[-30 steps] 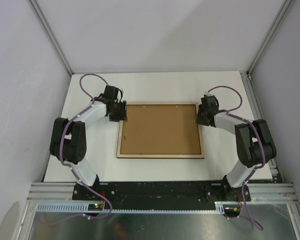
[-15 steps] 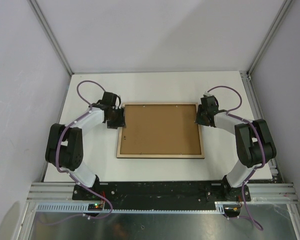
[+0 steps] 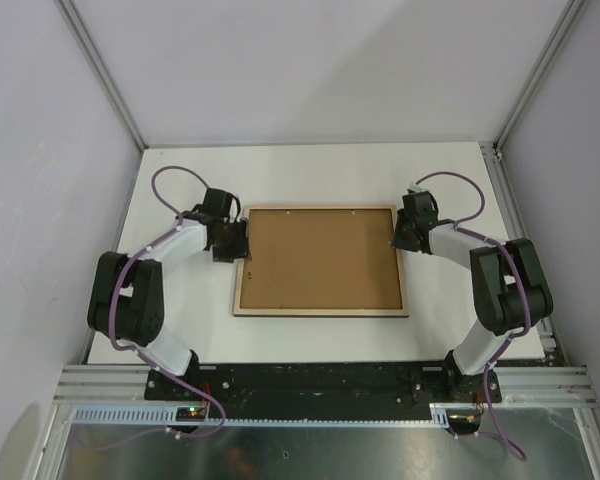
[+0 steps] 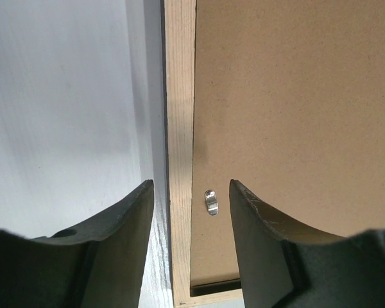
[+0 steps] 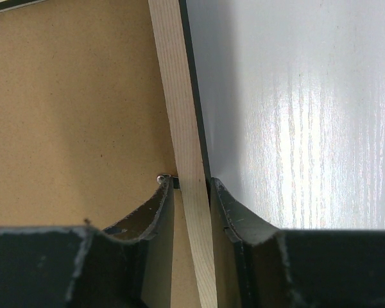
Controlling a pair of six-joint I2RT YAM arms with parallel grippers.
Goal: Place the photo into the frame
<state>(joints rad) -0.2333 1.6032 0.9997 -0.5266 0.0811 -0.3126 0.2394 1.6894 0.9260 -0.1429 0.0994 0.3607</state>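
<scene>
frame [image 3: 320, 311] lying pale reverse up in the middle of the table [image 3: 320, 175], brown backing board [image 3: 320, 258] seated inside it. left gripper [image 3: 242, 240] spread astride the left rail; right gripper [image 3: 396, 238] pinching the right rail. both wrist views show metal tabs [image 4: 210, 202] on the board — right wrist view, the frame's black outer edge.

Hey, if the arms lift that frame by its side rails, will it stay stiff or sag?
Probably stiff: the frame has straight wood rails. The right fingers pinch only a thin rail, so it may pivot or slip.
</scene>
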